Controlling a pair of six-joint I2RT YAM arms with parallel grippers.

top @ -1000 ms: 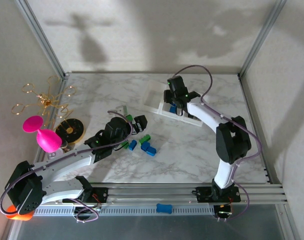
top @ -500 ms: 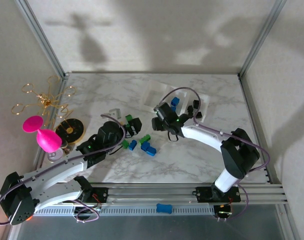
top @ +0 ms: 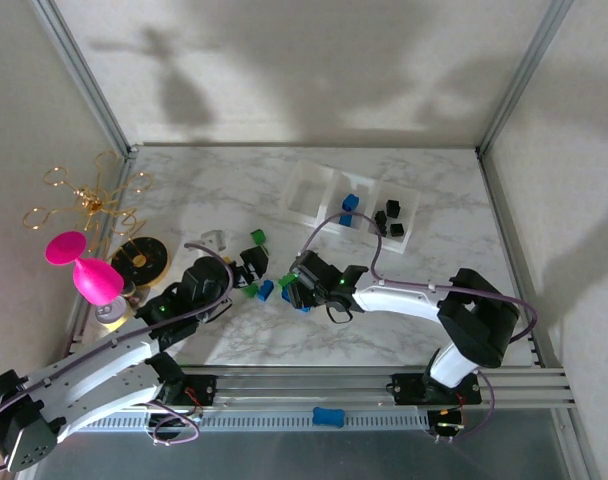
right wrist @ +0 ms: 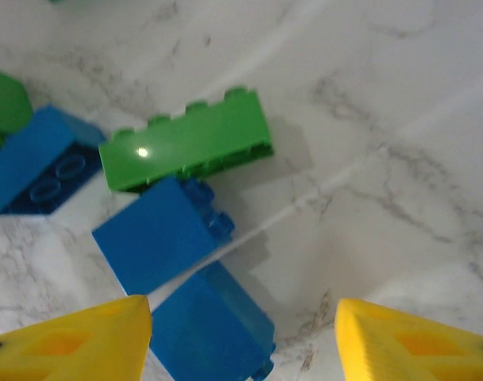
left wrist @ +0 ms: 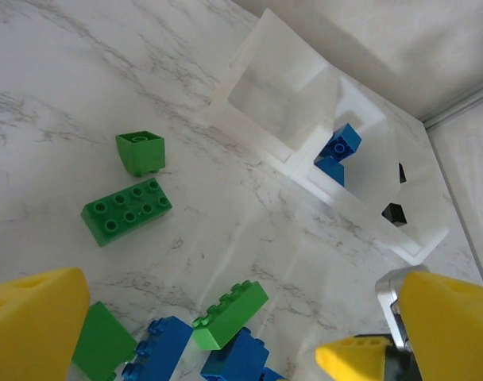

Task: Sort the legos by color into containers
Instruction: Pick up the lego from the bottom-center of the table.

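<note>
Right tool over the loose legos (top: pixel 284 288) — about to pick a blue one
The right tool (right wrist: pixel 241 337) hangs wide open and holds nothing, with a blue brick (right wrist: pixel 214 327) between its fingers, near a green brick (right wrist: pixel 186 148) on the worktop (right wrist: pixel 369 119). The left tool (left wrist: pixel 233 341) is open and bare too. The next move, I judge, is to descend and close on that one brick only — the containers' middle bin has blue
</note>
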